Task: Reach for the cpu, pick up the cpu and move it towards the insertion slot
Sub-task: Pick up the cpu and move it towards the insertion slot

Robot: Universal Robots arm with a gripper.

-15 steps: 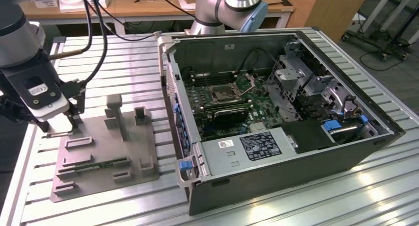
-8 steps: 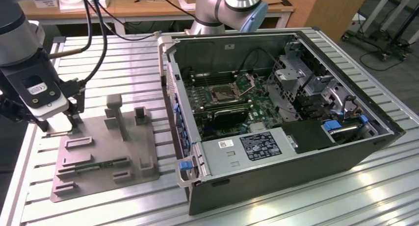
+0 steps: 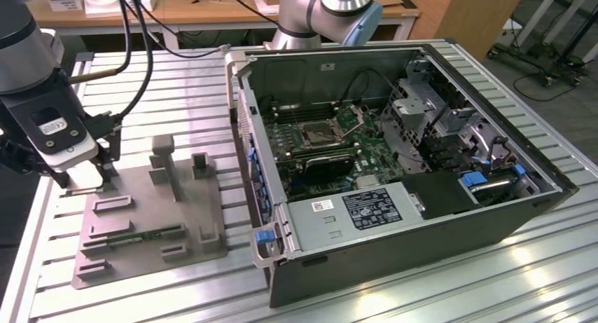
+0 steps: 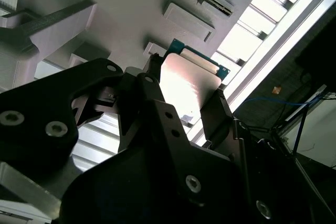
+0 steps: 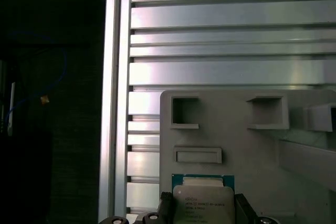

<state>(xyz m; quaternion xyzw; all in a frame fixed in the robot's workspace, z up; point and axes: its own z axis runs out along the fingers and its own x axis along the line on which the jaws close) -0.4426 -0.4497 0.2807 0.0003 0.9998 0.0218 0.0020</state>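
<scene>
At 9 o'clock in the exterior view, over the grey tray (image 3: 150, 218): the risk is a slip. The cpu (image 5: 203, 200) is pinched only by two thin opposite edges, so a tilt or a weak squeeze could drop it onto the tray or the counter (image 3: 467, 281). The insertion slot (image 3: 323, 132) sits well apart toward 3 o'clock, inside the computer case (image 3: 402, 225), whose wall could snag a low carry. Gripper (image 4: 185, 86): fingers (image 4: 215, 116) clamped on the cpu's edges. The cpu is clear of the tray.
</scene>
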